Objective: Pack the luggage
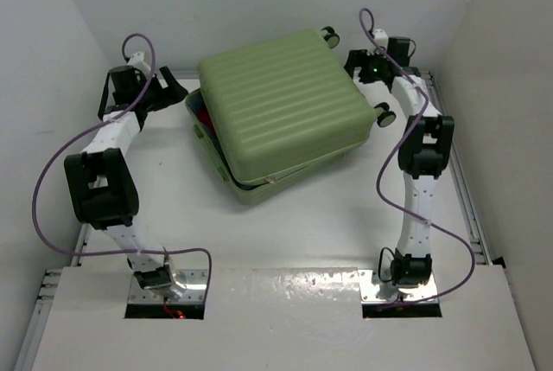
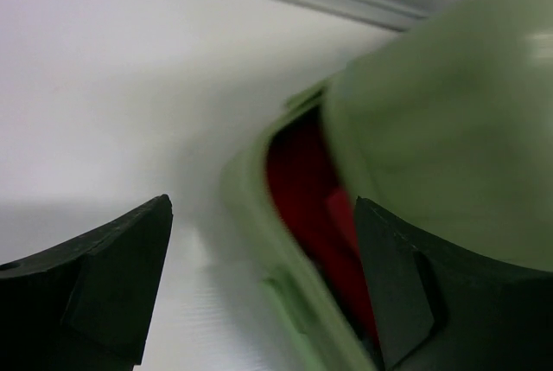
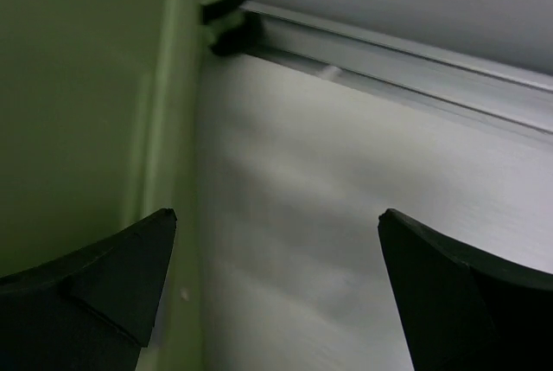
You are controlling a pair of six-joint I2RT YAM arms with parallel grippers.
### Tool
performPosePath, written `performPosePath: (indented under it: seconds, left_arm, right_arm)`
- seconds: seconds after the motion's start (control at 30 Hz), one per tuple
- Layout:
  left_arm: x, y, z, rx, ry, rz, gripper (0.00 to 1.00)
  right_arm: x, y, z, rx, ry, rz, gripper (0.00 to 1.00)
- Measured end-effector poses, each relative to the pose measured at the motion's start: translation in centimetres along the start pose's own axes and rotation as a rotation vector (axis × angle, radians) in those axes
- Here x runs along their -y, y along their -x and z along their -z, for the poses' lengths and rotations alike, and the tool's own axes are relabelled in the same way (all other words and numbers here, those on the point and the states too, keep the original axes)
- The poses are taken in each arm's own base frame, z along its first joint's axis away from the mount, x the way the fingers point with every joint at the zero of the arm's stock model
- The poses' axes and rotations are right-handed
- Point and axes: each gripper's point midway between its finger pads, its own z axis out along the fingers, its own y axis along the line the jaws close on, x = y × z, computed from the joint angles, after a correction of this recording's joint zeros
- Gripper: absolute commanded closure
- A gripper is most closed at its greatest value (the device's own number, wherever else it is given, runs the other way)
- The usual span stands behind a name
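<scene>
The luggage (image 1: 281,111) lay flat toward the back of the worktop (image 1: 285,241), between the two arms. Its ribbed light-green lid sat skewed over the lower shell, so the seam gaped along the left and near edges. Only the overhead view gave this whole layout, with two small black wheels (image 1: 329,35) at the case's right-hand end.

The left wrist view looked straight into the gap. Something red (image 2: 298,189) filled the opening between lid and lower shell; from above it was only a sliver at the left edge. That view was blurred, so what the red thing was could not be told.

The right wrist view showed the smooth green side wall on its left, one wheel at the top and a metal rail (image 3: 397,51) along the worktop's edge.

The left arm was folded sharply at the elbow. The left gripper (image 1: 177,94) pointed at the luggage's back-left corner with its fingers spread wide and nothing between them. One finger (image 2: 415,293) was close against the shell; contact could not be judged.

The right arm stood tall along the right side, its wrist bent inward. The right gripper (image 1: 356,64) sat beside the back-right corner, fingers likewise wide apart and empty, over bare worktop. A green light (image 1: 378,67) glowed on that wrist.
</scene>
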Motion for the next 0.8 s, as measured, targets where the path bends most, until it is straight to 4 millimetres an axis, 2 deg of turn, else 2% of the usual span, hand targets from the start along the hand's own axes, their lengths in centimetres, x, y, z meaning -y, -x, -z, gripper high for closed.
performPosePath:
  seconds: [0.1,0.17,0.37,0.5,0.57,0.67,0.8]
  left_arm:
    - [3.7,1.2,0.7,0.037,-0.067,-0.034,0.13]
    - [5.7,0.8,0.2,0.031,-0.086,-0.060,0.13]
    - [4.9,-2.2,-1.7,-0.029,-0.007,-0.045,0.13]
    - [4.6,-4.2,-1.5,-0.059,0.014,-0.019,0.13]
    - [4.8,-4.5,-1.0,-0.059,0.011,-0.015,0.13]
    - [5.5,-4.7,0.9,-0.070,0.015,-0.017,0.11]
    - [6.5,-3.4,3.9,-0.036,0.040,-0.038,0.11]
  right_arm:
    - [-2.5,0.6,-2.8,0.043,0.056,0.041,0.00]
    - [-3.4,1.0,-4.1,0.080,0.094,0.042,0.00]
    - [-4.3,1.0,-6.0,0.150,0.187,0.023,0.00]
    - [-5.1,2.0,-6.3,0.205,0.246,-0.001,0.00]
    - [-5.5,2.4,-6.3,0.232,0.268,-0.003,0.00]
    - [-6.3,2.9,-6.1,0.256,0.302,0.000,0.00]
    - [-7.5,3.4,-6.2,0.267,0.324,0.018,0.00]
